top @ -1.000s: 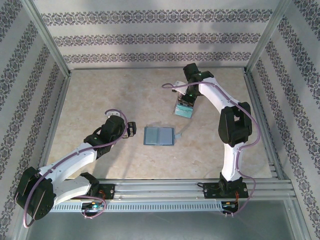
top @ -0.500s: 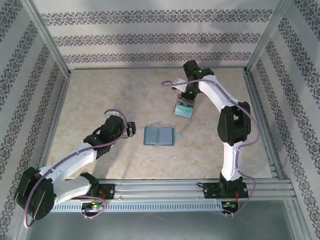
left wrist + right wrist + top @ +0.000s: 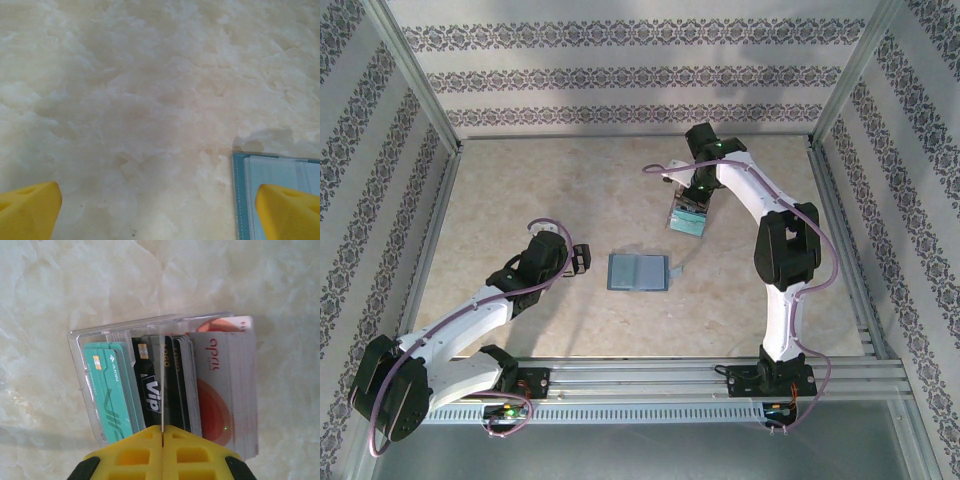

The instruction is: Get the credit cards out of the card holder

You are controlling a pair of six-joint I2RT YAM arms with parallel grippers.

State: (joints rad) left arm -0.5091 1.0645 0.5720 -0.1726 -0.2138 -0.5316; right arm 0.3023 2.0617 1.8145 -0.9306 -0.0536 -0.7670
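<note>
- The right gripper [image 3: 162, 432] is clamped together on a thin plastic card [image 3: 162, 375] seen edge-on, directly above a clear plastic tray [image 3: 80, 365].
- Below that gripper, teal, black and red-and-white credit cards [image 3: 220, 390] stand packed in the tray.
- The left gripper [image 3: 157, 215] has its fingers wide apart with nothing between them. The teal-blue folding card holder [image 3: 280, 190] lies opened flat on the marbled desk [image 3: 150, 100], just beside its right finger.
- Step, as I judge it: depositing an extracted card with the others.
- Next move calls for lowering it into the tray and letting go. Whether the holder's pockets have more cards is unclear.
</note>
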